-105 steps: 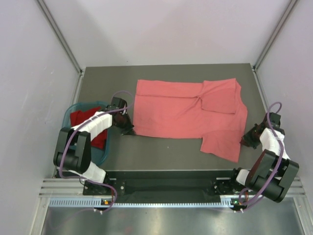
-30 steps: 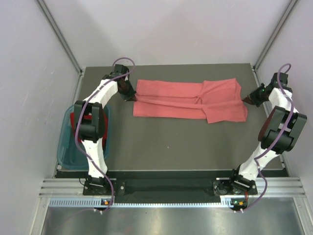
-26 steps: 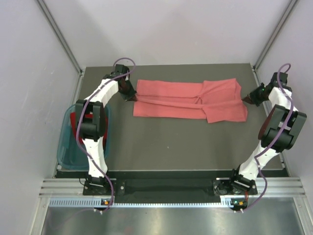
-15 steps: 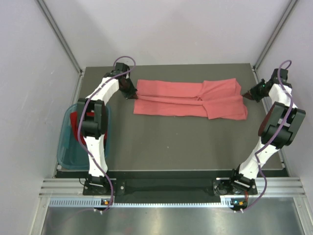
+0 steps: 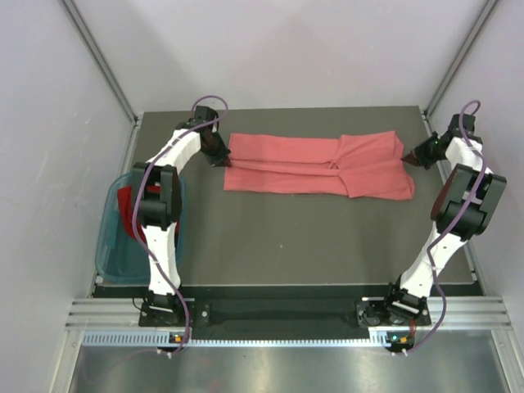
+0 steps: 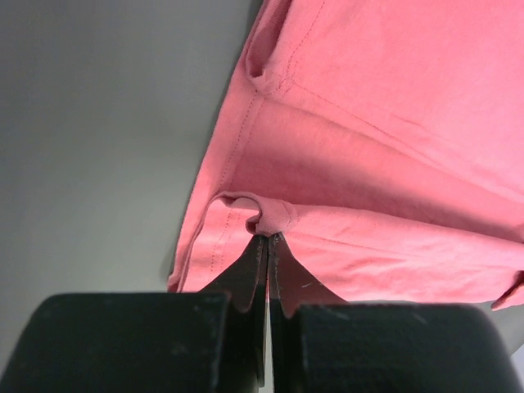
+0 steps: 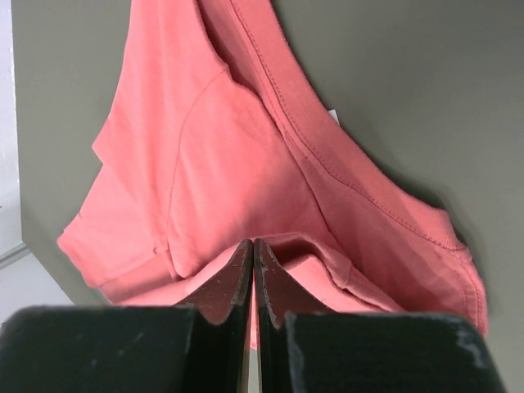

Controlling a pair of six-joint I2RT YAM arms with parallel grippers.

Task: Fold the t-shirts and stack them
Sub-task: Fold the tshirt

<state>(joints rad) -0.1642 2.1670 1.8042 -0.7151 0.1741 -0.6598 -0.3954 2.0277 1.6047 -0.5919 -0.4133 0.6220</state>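
The light salmon-pink t-shirt point(image 5: 319, 168) lies across the far half of the table, folded lengthwise into a long band. At the band's left end my left gripper point(image 5: 219, 155) is shut on a small bunch of the shirt's hem point(image 6: 270, 214). My right gripper point(image 5: 408, 158) is shut on a fold of the same pink cloth point(image 7: 327, 246) at the right end, near the sleeve. In both wrist views the jaws are pressed together with fabric pinched at the tips. The darker red t-shirt point(image 5: 124, 205) lies crumpled in the basket at the left.
A teal plastic basket point(image 5: 110, 250) stands at the table's left edge, beside the left arm. The dark table point(image 5: 286, 246) is walled by pale panels on three sides. Both arms reach from the near edge to the far corners.
Since 3.5 s ago both grippers have carried the pink shirt's near edge to its middle, where it meets the far flap's edge. Over the last second they have moved slightly farther back and the band has narrowed.
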